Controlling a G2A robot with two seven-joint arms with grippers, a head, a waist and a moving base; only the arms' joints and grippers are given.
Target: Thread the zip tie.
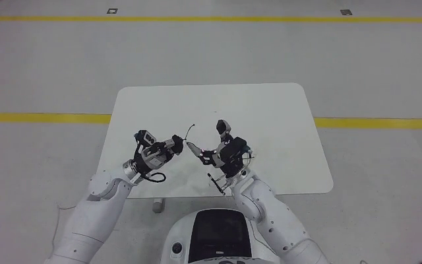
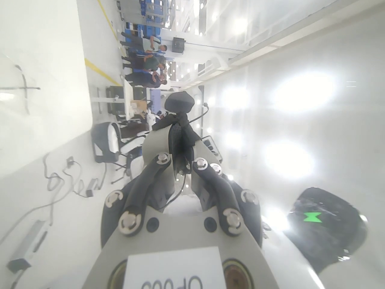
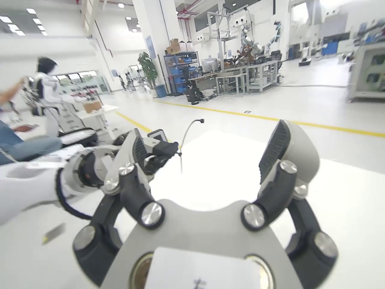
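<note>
Pinching the zip tie (image 1: 189,130) low on its strap, the left tool (image 1: 176,144) has its jaws clamped together on it, above the near part of the white surface (image 1: 277,119). From that grip the strap rises free and curves over to a small dark end, probably the head (image 3: 201,120). It looks very light, thin and springy, likely slick plastic, so the free length would bend away under any push. Just to its right the right tool (image 1: 208,138) stands empty, jaws wide apart. Taking hold close below the head, across the strap's flat faces, should steady it best.
</note>
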